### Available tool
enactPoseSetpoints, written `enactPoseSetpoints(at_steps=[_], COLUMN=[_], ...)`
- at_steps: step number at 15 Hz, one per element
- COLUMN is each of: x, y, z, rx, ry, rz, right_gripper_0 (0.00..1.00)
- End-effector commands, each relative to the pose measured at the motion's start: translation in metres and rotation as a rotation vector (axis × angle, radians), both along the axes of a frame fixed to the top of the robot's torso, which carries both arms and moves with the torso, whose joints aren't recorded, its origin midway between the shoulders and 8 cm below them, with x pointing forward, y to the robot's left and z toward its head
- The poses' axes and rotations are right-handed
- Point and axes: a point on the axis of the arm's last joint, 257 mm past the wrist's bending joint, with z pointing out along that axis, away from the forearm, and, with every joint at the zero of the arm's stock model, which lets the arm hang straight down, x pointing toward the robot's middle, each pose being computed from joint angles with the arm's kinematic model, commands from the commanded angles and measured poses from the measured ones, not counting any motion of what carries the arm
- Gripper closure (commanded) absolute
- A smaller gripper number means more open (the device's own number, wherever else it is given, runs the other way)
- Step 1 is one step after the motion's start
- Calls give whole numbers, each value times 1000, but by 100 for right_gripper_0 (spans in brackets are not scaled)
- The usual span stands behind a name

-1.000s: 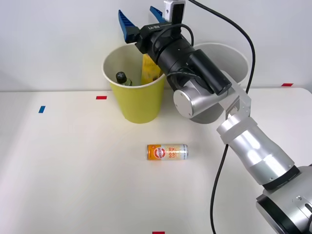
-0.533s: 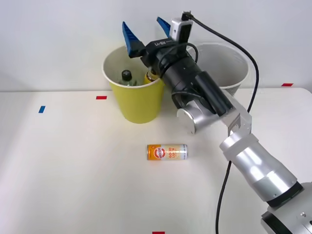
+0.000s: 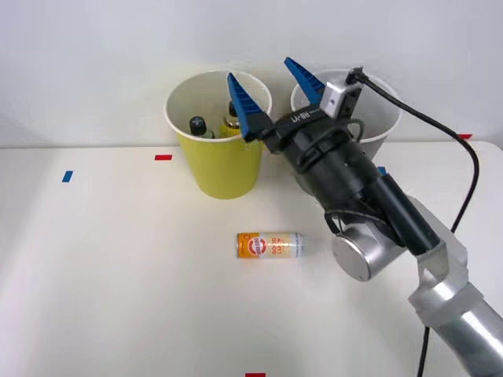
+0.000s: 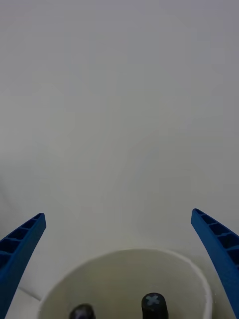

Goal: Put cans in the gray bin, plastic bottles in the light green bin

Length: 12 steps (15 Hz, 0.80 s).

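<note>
The orange and silver can [image 3: 269, 245] lies on its side on the white table, in front of the bins. Two black-capped plastic bottles stand inside the light green bin [image 3: 218, 169]: a greenish one [image 3: 196, 125] and a yellow one [image 3: 229, 122]. The gray bin [image 3: 383, 135] stands to its right, partly hidden by my right arm. My right gripper [image 3: 259, 69] is open and empty, raised between the two bins' rims, above and behind the can. In the right wrist view the open gripper [image 4: 118, 213] looks past the light green bin's rim [image 4: 124, 252] at two bottle caps [image 4: 153, 301].
Red tape marks [image 3: 163, 157] and a blue one [image 3: 67, 176] lie on the table. A white wall rises right behind the bins. Open table surface lies to the left of the can and in front of it.
My open gripper has pulled back from above the light green bin, to the right and toward me. The yellow bottle has sunk lower inside that bin. The can has stayed put.
</note>
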Motion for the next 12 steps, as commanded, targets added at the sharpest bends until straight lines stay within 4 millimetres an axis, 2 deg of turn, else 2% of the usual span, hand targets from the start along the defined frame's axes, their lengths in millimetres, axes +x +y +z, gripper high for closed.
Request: enactPoseSetpoints(at_steps=[1,7,12], x=[-28,-86,-117], y=[-34,-105,-160], z=[-22,-77,-114], rx=[-5,55,61], ry=[1,16,54], rz=[-16,-78,-189], right_gripper_0=[0,0,0])
